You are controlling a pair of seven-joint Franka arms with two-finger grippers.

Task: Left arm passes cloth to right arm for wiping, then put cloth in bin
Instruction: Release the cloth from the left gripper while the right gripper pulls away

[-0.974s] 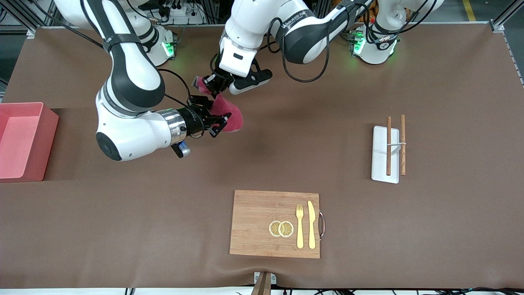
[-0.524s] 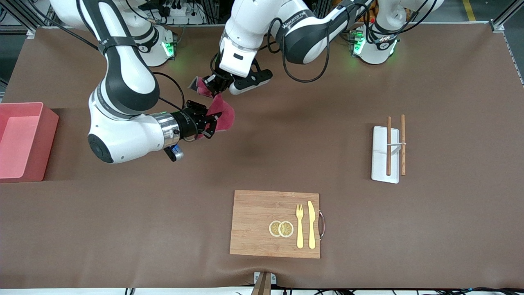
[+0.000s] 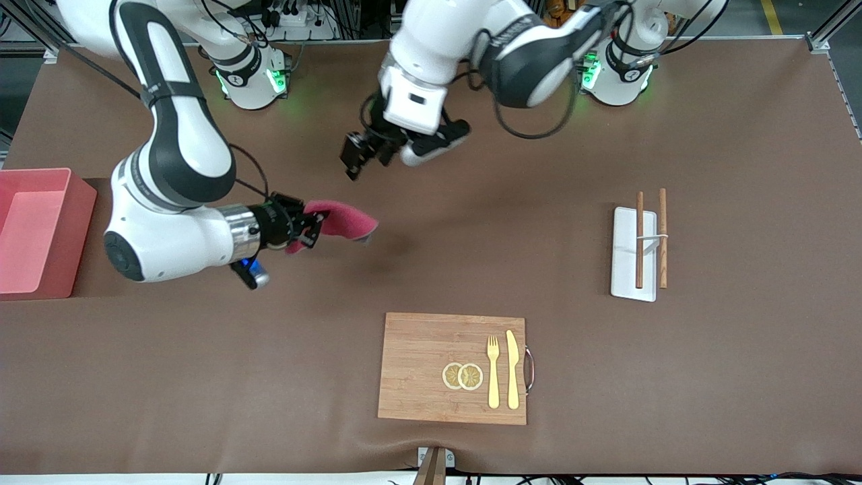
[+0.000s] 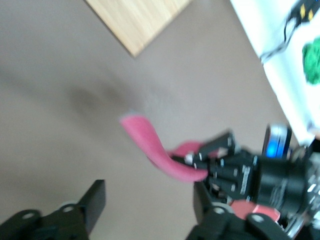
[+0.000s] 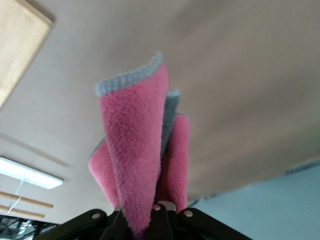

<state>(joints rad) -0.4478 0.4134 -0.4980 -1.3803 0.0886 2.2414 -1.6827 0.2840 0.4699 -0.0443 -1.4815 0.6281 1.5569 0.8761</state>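
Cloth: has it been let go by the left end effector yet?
Yes. The left end effector stands open and empty above the table; the cloth hangs pinched in the shut right end effector.

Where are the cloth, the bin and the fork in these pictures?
cloth (image 3: 345, 222), front view, middle of the hanging part.
bin (image 3: 79, 237), front view, its side wall.
fork (image 3: 493, 380), front view, its handle.

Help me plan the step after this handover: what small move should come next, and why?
Probably lower the right claw so the cloth meets the bare table and wiping can start. The right claw is shut on the cloth, which hangs in the air above the brown surface, while the left claw is open, holds nothing and is clear of the cloth. The bin comes later.
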